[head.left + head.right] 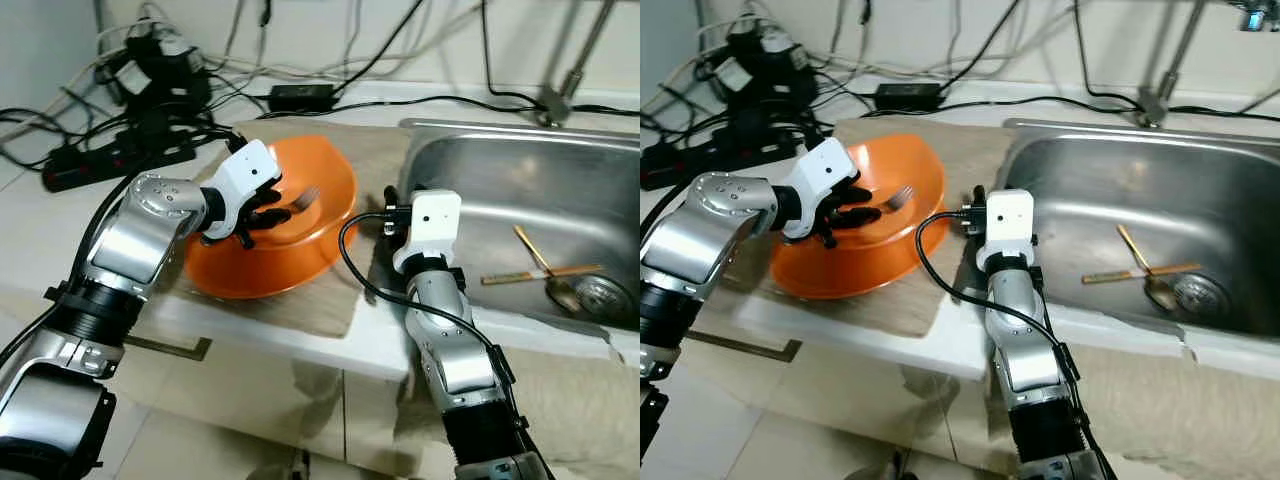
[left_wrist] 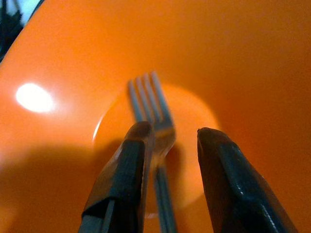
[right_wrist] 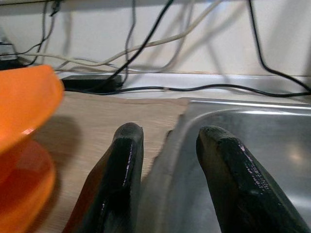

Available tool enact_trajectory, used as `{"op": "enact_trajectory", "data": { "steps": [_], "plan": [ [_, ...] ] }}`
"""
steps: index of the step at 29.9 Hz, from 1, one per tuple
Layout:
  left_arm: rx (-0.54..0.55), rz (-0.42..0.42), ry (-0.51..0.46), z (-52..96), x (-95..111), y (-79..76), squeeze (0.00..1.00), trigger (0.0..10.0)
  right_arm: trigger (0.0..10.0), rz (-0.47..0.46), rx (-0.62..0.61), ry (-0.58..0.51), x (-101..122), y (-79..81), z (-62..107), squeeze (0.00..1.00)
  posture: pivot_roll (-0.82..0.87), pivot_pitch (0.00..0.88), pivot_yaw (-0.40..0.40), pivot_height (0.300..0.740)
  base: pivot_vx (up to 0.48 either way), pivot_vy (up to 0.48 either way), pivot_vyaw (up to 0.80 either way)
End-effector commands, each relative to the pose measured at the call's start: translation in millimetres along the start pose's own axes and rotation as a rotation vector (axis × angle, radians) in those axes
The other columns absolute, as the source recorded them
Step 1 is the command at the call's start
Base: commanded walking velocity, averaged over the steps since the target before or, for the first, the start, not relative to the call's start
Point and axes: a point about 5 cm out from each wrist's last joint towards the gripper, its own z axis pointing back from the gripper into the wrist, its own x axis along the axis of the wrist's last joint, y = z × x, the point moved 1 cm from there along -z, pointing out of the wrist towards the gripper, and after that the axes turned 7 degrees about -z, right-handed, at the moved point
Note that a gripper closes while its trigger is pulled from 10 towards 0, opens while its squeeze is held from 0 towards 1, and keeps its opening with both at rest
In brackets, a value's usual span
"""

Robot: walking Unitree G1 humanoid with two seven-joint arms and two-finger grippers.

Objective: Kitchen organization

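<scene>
An orange bowl [image 1: 310,240] sits tilted on another orange dish, on a thin brown mat left of the sink. A metal fork [image 1: 306,196] lies inside it, tines toward the far rim. My left gripper [image 1: 262,215] reaches into the bowl, open, its fingers on either side of the fork's handle [image 2: 160,184]; the handle runs close to one finger [image 2: 131,165]. My right gripper [image 1: 393,212] is open at the sink's left rim [image 3: 175,145], which passes between its fingers. In the sink basin [image 1: 520,170] lie a gold spoon [image 1: 548,272] and a wooden chopstick [image 1: 530,276].
Power strips and tangled black and white cables [image 1: 130,120] crowd the counter's back left. A black adapter [image 1: 300,95] lies behind the mat. The faucet base [image 1: 555,100] stands behind the sink. The counter's front edge [image 1: 300,335] drops to a tiled floor.
</scene>
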Motion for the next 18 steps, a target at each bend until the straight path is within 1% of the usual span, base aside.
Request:
{"op": "enact_trajectory", "data": {
  "steps": [1, 5, 14, 18],
  "plan": [
    [0.011, -0.017, 0.018, 0.1, -0.7, 2.3, 0.0, 10.0, 10.0, -0.009, -0.005, 0.01, -1.2, -1.3, 0.1, 0.0, 0.04, 0.0, 0.098, 0.74, 0.0, 0.0, -0.66],
    [0.018, -0.024, 0.017, 0.2, 0.1, 3.6, 0.0, 10.0, 10.0, -0.004, -0.002, 0.006, -0.7, -1.0, 0.2, 0.0, 0.04, 0.0, 0.096, 0.74, 0.0, 0.0, -0.6],
    [0.042, -0.033, 0.026, 2.0, -0.5, 8.3, 0.0, 10.0, 10.0, 0.005, 0.007, 0.001, -0.2, 0.3, 0.5, 0.0, 0.04, 0.0, 0.097, 0.74, 0.0, 0.0, 0.0],
    [0.061, -0.043, 0.047, 4.6, -3.1, 14.5, 0.0, 10.0, 10.0, 0.01, -0.041, -0.033, 8.8, -7.9, 0.8, 0.0, 0.05, 0.0, 0.102, 0.74, 0.0, 0.0, 0.0]
  ]
}}
